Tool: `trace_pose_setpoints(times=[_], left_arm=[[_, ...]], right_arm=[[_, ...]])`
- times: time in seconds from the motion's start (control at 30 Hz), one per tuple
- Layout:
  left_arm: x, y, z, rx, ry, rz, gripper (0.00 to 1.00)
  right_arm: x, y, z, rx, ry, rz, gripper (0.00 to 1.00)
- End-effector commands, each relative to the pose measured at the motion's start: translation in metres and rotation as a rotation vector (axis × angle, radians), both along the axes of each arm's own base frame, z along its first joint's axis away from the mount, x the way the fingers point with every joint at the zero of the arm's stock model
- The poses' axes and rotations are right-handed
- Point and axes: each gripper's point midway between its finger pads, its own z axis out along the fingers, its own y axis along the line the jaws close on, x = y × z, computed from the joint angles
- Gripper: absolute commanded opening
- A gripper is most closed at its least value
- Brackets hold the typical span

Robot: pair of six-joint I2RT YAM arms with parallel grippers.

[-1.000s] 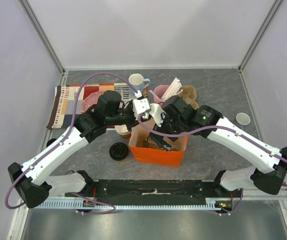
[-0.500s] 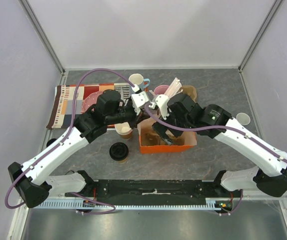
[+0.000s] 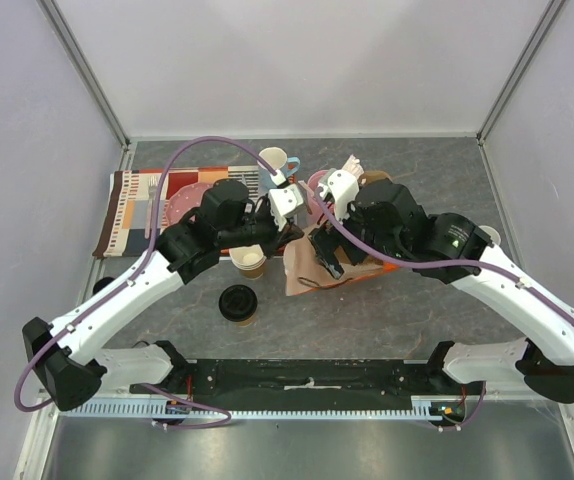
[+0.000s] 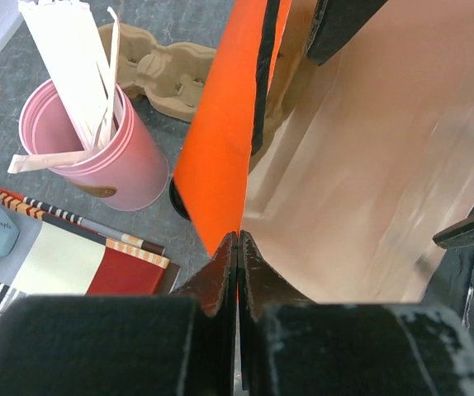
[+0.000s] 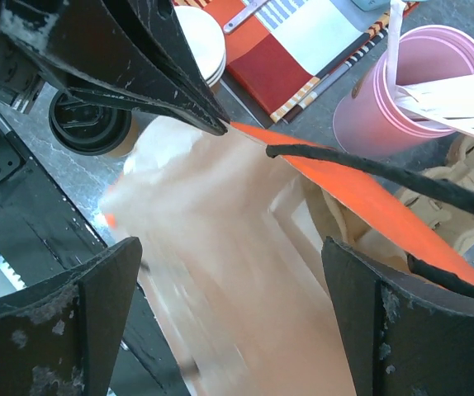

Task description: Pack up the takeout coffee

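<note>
Takeout coffee (image 3: 238, 303) stands upright on the worktop (image 3: 437, 170), long axis vertical, black lid up, near the orange bag (image 3: 307, 268) on its left. Left pincer (image 4: 237, 241) is clamped on the bag's rim. Right pincer (image 5: 229, 272) is spread apart over the bag.

Paper bag (image 4: 220, 124): matt orange outside, smooth brown kraft inside, black cord handles. Pink cup (image 4: 113, 157): smooth, faintly glossy plastic. Cup carrier (image 4: 167, 70): rough moulded pulp. Takeout coffee (image 3: 238, 303): black plastic lid. Tabletop (image 3: 447, 170): mottled grey, matt.

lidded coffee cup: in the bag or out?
Out. The brown paper cup with black dome lid stands on the grey table, apart from the orange paper bag whose rim the left pincer pinches.
</note>
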Motion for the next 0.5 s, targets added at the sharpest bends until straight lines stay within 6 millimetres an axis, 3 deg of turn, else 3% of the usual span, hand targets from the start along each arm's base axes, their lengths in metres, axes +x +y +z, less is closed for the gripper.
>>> trace_pose_setpoints(times=[0.0, 0.23, 0.47], left_arm=[[-0.006, -0.001, -0.002, 0.026, -0.009, -0.055, 0.02], [-0.016, -0.004, 0.024, -0.004, -0.019, -0.107, 0.02], [-0.022, 0.000, 0.017, 0.047, 0.005, -0.142, 0.02]], right_arm=[[0.008, 0.002, 0.033, 0.106, -0.078, -0.036, 0.98], [0.002, 0.004, 0.020, 0.107, -0.028, -0.028, 0.98], [-0.008, 0.011, 0.024, 0.168, 0.023, -0.015, 0.98]])
